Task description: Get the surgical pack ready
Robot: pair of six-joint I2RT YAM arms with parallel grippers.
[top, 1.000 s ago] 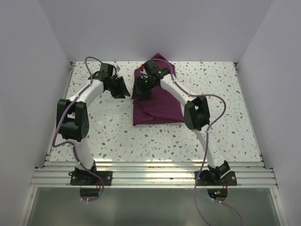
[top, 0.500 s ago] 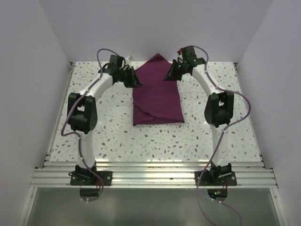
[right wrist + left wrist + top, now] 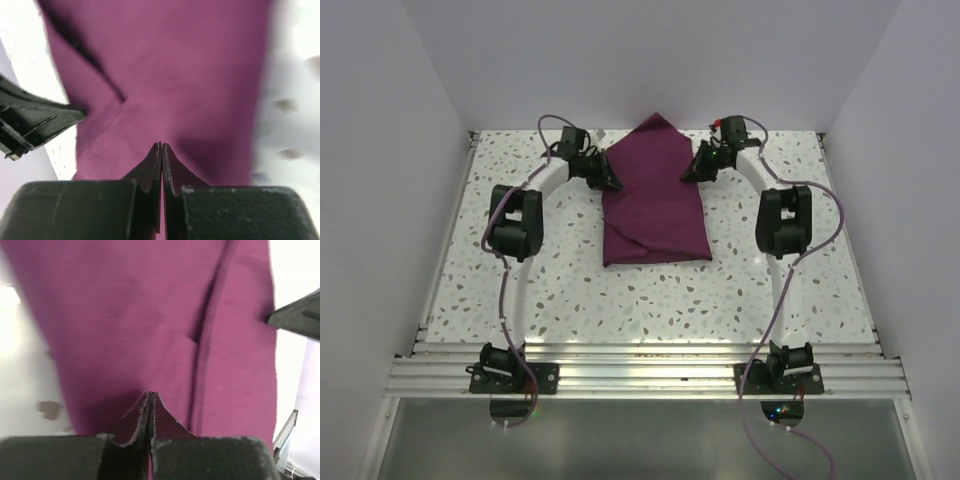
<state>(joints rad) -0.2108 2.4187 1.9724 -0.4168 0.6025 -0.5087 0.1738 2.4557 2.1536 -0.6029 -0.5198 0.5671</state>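
Observation:
The surgical pack (image 3: 655, 215) is a deep purple-maroon drape folded into a bundle with a pointed far end, lying on the speckled table (image 3: 550, 290) at the middle back. No tray, instruments, gauze or pouch show. My left gripper (image 3: 612, 180) is shut, its tips at the bundle's upper left edge; in the left wrist view the gripper (image 3: 150, 393) points over the drape (image 3: 130, 315). My right gripper (image 3: 686, 175) is shut at the upper right edge; in the right wrist view the gripper (image 3: 161, 145) lies over the drape (image 3: 175, 65). No fabric shows pinched in either.
White walls close in the table on the left, back and right. An aluminium rail (image 3: 650, 370) runs along the near edge with both arm bases. Each wrist view shows the other gripper's dark tip across the drape, in the left wrist view (image 3: 300, 315) and the right wrist view (image 3: 35, 120).
The right arm swung from over the bundle's left part to its upper right edge. The left arm moved right and in to the upper left edge. The bundle has not shifted.

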